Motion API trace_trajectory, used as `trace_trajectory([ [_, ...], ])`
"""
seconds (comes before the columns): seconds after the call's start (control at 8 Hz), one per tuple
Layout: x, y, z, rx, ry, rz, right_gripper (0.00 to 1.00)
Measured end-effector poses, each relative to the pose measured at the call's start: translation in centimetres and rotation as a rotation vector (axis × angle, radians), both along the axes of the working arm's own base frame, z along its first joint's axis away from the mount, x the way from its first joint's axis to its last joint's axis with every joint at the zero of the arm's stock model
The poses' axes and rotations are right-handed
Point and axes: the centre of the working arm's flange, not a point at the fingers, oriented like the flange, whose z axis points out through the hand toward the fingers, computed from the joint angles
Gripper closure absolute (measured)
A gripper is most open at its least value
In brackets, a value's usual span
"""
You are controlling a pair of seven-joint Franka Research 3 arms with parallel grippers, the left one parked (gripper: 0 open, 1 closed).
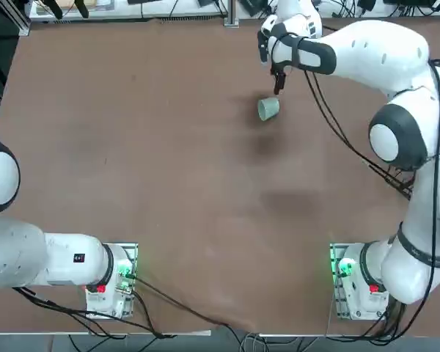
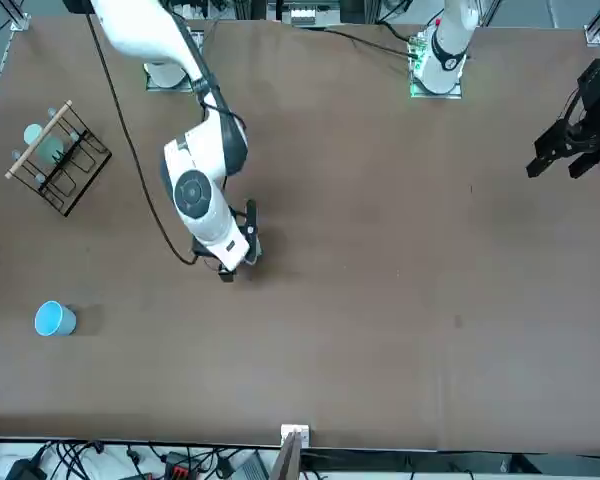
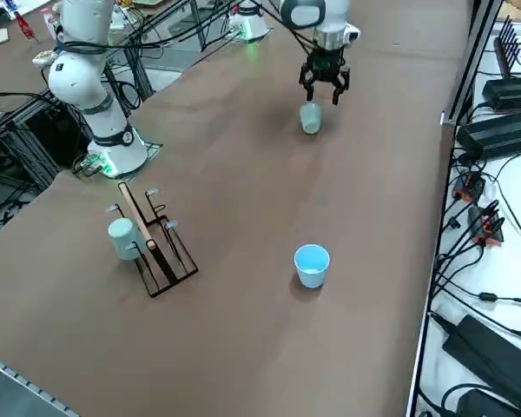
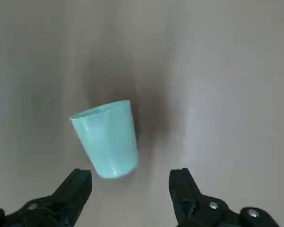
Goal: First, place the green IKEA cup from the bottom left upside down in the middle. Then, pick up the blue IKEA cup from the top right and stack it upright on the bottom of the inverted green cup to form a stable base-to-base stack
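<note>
The green IKEA cup lay tipped on its side on the brown desk, in the far part of the desk toward the working arm's half. From the wrist camera the green IKEA cup showed its tapered wall in full, with the narrower end toward the fingers and the wide rim pointing away. The right gripper hung just above and beside it, not touching; its fingers stood well apart with nothing between them. From the right side the gripper sat just over the cup, the two dark fingers spread and pointing down. In the front view the arm's wrist covered the cup, so only the gripper showed low over the desk there.

The blue IKEA cup rested well apart from the green one, nearer the robot's right edge of the desk. It stood upright with its mouth open upward. Beside it, apart, stood a black wire rack with a wooden stick and a whitish-teal piece on it.
</note>
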Motion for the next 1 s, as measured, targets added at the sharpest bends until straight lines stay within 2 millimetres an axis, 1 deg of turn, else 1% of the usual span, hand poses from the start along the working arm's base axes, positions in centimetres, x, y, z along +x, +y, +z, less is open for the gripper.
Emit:
trace_trajectory([
  [0.25, 0.5, -1.6, -2.5, 0.092, 0.044, 0.082, 0.01],
  [0.5, 0.9, -2.7, -4.3, 0.133, 0.051, 0.139, 0.01],
  [0.75, 1.0, -4.0, -6.3, 0.206, 0.087, 0.160, 0.03],
  [1.0, 0.8, -4.9, -7.5, 0.244, 0.110, 0.166, 0.03],
])
